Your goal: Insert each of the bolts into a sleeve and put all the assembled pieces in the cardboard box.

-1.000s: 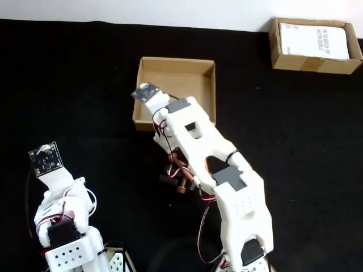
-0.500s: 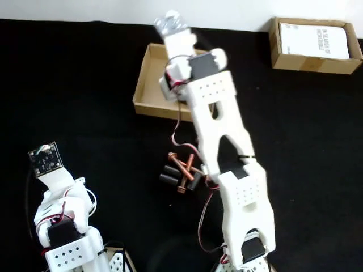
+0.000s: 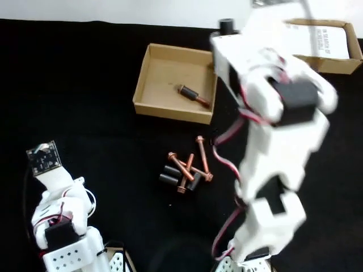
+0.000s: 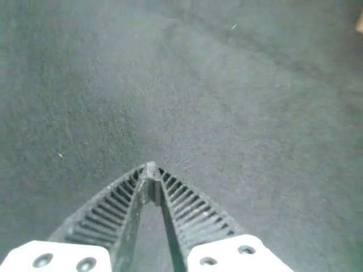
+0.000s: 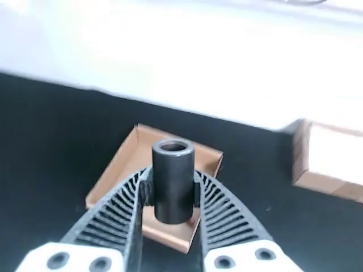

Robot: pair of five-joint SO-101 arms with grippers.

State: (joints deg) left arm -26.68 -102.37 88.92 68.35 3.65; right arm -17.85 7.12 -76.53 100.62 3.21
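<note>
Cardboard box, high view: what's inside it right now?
One assembled piece, a bolt in a dark sleeve, lies on the cardboard box floor near one side wall. The right arm hides one far corner.

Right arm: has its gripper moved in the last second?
Yes. The right gripper swung from the pile of loose bolts and sleeves to a spot past the cardboard box's far right corner, and it is shut on a sleeve.

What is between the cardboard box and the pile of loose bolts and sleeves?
Nothing. In the high view, the stretch from the cardboard box down to the loose bolts and sleeves is bare black table.
</note>
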